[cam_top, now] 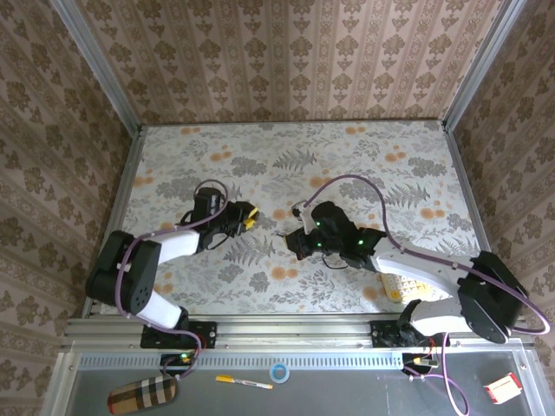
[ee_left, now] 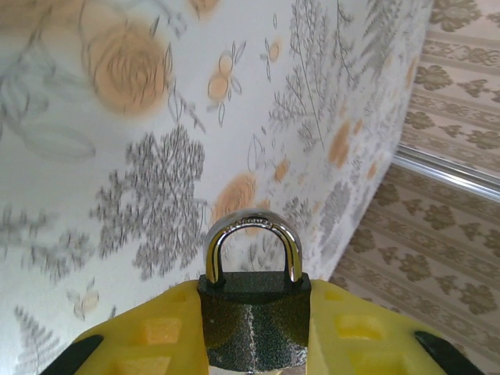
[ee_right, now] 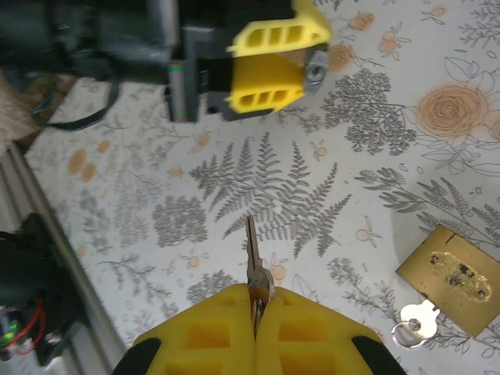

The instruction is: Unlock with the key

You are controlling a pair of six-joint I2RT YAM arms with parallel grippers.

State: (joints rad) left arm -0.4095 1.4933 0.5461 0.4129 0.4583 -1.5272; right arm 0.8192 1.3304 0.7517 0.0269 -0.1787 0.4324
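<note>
On the floral table the left gripper and the right gripper point at each other — near, not touching — while a pen and a tape roll lie on the grey shelf.

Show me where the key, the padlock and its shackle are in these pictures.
key (ee_right: pixel 251 254), right wrist view, on its thin metal blade.
padlock (ee_left: pixel 251 324), left wrist view, on its dark body.
shackle (ee_left: pixel 252 224), left wrist view, on top of the silver arch.

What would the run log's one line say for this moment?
left gripper: shut on padlock | right gripper: shut on key, blade pointing out | key and padlock: apart, not yet inserted
</note>
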